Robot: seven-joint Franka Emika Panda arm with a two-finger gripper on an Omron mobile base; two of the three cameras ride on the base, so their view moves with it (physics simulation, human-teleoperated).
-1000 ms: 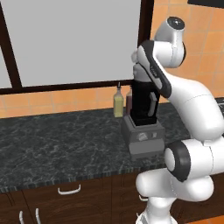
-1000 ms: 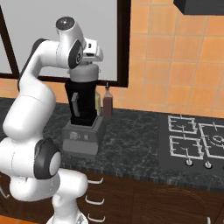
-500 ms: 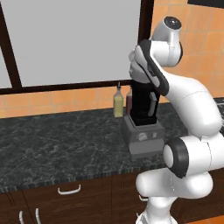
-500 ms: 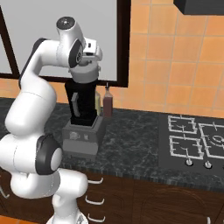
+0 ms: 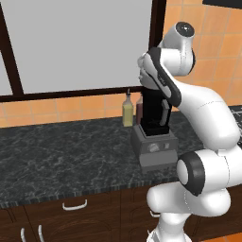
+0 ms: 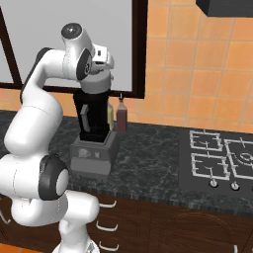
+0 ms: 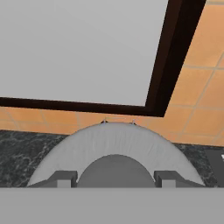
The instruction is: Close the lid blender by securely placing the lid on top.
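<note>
Operator: Where is the lid (image 7: pixel 114 146)?

Inspector: Your gripper (image 7: pixel 114 180) has it, fingers closed on either side of its knob, directly over the blender (image 5: pixel 153 124) at the worktop's (image 5: pixel 56 151) front edge. A yellowish bottle (image 5: pixel 127 110) stands behind.

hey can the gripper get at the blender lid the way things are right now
Probably yes. In the hand view the gripper sits right over the lid, one finger on each side of its knob with nothing between. In the right base view the hand is at the top of the blender. Whether the fingers are already clamped is unclear.
</note>
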